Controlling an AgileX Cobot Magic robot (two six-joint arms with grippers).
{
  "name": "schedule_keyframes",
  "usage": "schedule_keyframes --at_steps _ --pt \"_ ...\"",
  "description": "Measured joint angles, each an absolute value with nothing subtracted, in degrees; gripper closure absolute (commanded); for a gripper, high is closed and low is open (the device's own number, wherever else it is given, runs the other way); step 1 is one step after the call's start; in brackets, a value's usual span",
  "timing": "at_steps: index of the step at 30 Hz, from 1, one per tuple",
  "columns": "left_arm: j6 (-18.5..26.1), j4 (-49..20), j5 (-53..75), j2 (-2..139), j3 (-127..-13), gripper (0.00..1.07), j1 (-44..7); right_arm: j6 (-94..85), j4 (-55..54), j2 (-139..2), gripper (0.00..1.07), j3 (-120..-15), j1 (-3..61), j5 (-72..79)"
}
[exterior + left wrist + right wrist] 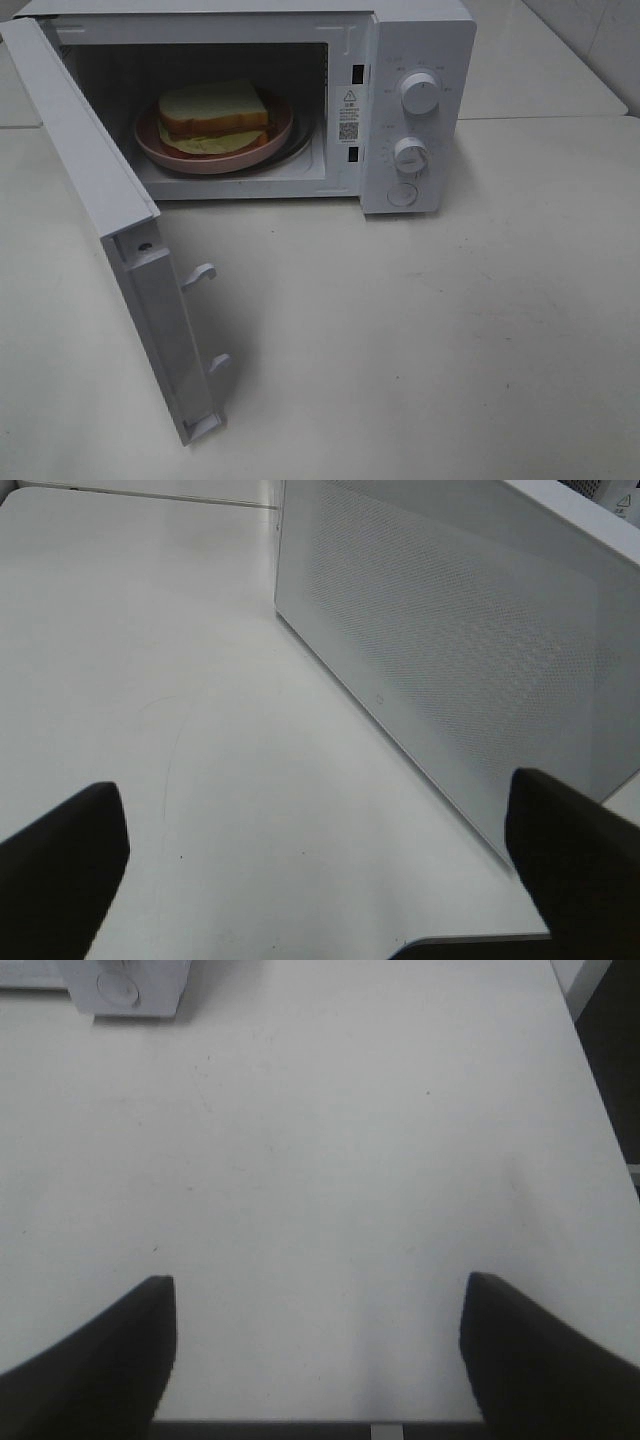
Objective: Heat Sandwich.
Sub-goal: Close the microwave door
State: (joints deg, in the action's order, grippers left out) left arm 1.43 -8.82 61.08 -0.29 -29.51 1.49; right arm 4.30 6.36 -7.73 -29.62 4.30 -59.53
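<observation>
The sandwich [213, 115], two thick white slices with tan crust and pale green filling, lies on a round pink plate [160, 150] inside the white microwave [420, 60]. The microwave door [95, 190] hangs wide open toward the front left. Neither arm shows in the exterior high view. My left gripper [320, 865] is open with nothing between its dark fingers [60, 865]; the outer perforated face of the door [450, 640] stands just ahead of it. My right gripper [320, 1350] is open and empty above bare tabletop, with the microwave's lower corner [125, 985] far ahead.
Two knobs [420, 92] and a round button [402, 195] sit on the microwave's right panel. Two latch hooks [200, 273] stick out of the door's inner edge. The white table [450, 330] stretches in front; its edge [600, 1070] drops off in the right wrist view.
</observation>
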Motion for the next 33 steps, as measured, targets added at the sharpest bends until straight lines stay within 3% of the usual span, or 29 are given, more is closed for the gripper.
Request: schedule_keyframes --at_steps 13,33 --pt "1.4 -8.8 61.1 -0.3 -29.5 0.1 1.5 4.0 5.2 0.1 0.31 -28.5 -0.7 -57.5" --pt "1.4 -8.8 61.1 -0.3 -29.5 0.1 1.5 3.7 4.9 0.1 0.31 -28.5 -0.7 -57.5"
